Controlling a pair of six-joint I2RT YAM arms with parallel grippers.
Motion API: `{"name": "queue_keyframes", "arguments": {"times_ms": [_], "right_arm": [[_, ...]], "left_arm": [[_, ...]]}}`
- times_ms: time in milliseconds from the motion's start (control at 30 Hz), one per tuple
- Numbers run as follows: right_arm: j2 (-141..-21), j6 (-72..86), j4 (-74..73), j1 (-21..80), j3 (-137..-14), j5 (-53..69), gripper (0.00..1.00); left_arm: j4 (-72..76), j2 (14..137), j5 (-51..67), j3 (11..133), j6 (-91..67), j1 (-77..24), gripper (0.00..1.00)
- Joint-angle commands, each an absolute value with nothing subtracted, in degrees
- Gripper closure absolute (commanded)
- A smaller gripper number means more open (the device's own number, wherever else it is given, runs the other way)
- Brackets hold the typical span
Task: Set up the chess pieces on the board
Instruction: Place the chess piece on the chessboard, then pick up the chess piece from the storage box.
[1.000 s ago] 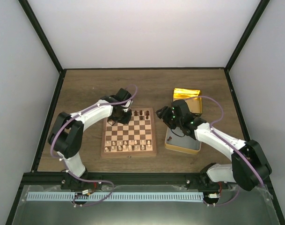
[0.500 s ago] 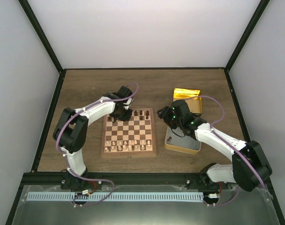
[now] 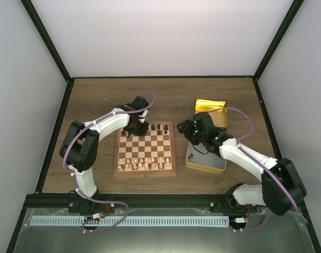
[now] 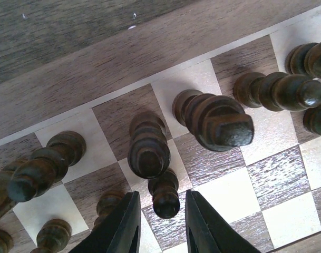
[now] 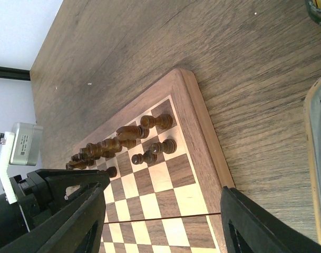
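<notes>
Many tiny dark brown wooden chess pieces (image 4: 147, 150) stand on the checked wooden board (image 4: 287, 174) — some pawn squares look bare. The left pincer (image 4: 160, 208), a little open, has a pawn (image 4: 165, 184) between its tips, not squeezed; the right pincer (image 5: 165, 190) gapes wide, empty.

The board (image 3: 145, 149) is a square wooden one with light and dark brown checks and a reddish-brown border. It's lying flat on the counter (image 3: 97, 100), a bit left of centre. The dark chess pieces (image 3: 159, 127) are bunched along its far edge, all standing upright. Up close the back row looks pretty full. The row in front has most of its pieces, like one little pawn (image 4: 165, 197) standing just ahead of a taller piece (image 4: 148, 148). Over at the far right corner, two more pawns (image 5: 164, 146) stand side by side.
</notes>
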State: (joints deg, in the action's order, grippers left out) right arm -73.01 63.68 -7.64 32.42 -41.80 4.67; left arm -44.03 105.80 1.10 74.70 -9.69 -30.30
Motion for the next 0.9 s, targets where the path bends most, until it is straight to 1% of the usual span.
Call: {"name": "queue_keyframes", "arguments": {"times_ms": [0,133,300,367,467,567,667,867], "right_arm": [[-72.60,62.75,-8.00,32.33,-42.10,3.60,0.38],[-70.93,59.55,-10.74,32.19,-42.60,-0.86,0.39],[-67.50,56.83,-19.48,30.70,-41.37,-14.21,0.47],[-66.46,56.25,-22.18,29.11,-40.18,-18.03,0.48],[-65.50,54.81,-25.19,26.21,-38.70,-20.52,0.48],[-65.13,53.92,-26.55,24.05,-37.28,-21.55,0.48],[-66.96,54.17,-26.95,22.01,-36.08,-22.43,0.48],[-73.08,55.32,-27.41,18.29,-35.96,-25.57,0.54]], "left_arm": [[-44.70,103.49,2.10,76.65,-9.40,-30.05,0.74],[-44.83,99.07,2.80,76.44,-9.78,-30.06,0.71],[-42.62,92.12,-2.05,75.49,-12.90,-29.69,0.65],[-40.09,89.02,-4.64,74.28,-13.69,-29.62,0.63],[-34.93,83.99,-8.53,71.56,-14.41,-29.53,0.60],[-29.37,78.85,-9.34,67.76,-14.68,-29.53,0.58],[-23.67,73.94,-9.91,63.60,-15.50,-29.46,0.54],[-21.66,72.54,-9.31,61.53,-16.27,-29.44,0.52]]}}
